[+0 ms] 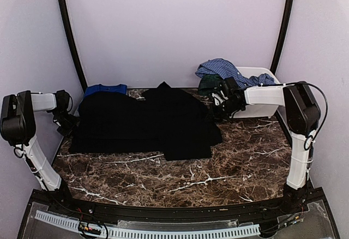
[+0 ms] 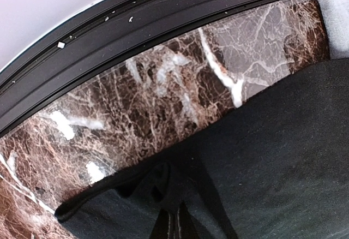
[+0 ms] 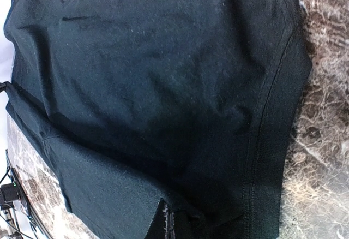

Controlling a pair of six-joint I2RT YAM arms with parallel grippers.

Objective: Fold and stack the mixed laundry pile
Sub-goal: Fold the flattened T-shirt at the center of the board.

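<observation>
Flattening step: left gripper (image 2: 170, 222) and right gripper (image 3: 168, 223) each clamp opposite edges of the black garment (image 1: 147, 121), spread on the table (image 1: 218, 179); next move probably requires a synchronized lift-and-fold.

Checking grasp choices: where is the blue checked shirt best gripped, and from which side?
Probably at the raised bunch of the blue checked shirt over the left rim of the white bin, coming down from above: it stands highest, the rest trailing along the rim.

A black garment (image 1: 142, 121) lies spread on the marble table (image 1: 229, 168). A royal-blue tee (image 1: 105, 89) lies just behind its left end, a white bin (image 1: 265, 111) beside its right rear.
</observation>
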